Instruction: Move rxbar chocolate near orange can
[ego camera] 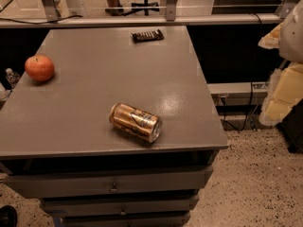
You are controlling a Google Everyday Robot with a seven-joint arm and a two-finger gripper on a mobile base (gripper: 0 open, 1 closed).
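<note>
The table [118,70] is a grey top over drawers [113,183]. Its front edge runs across the lower part of the view and its right edge drops to a speckled floor [255,174].

The bar [147,35] lies flat at the far edge, a little right of the middle and well apart from everything else. Its long axis runs nearly along that far edge, with the right end tipped slightly away. The lettering on its wrapper is too small to read.

The can [136,122] lies on its side near the front edge, right of centre. Its long axis is slanted: one end points to the far left, and the silver-rimmed end points to the near right corner.

An apple [40,68] sits near the left edge, well apart from both. Bare tabletop lies between the bar and the can, and bare top also shows on the can's far side and on its left and right. The strip between the can and the front edge is narrow.

The gripper [284,91] hangs off the table's right side, beyond the edge and above the floor. It shows only as pale cream shapes, partly cut off by the frame. I cannot tell whether it is open or closed, and it touches nothing on the table.

Behind the table, a rail [142,20] crosses the view, and a chair base [144,4] beyond it is cut off at the top.
</note>
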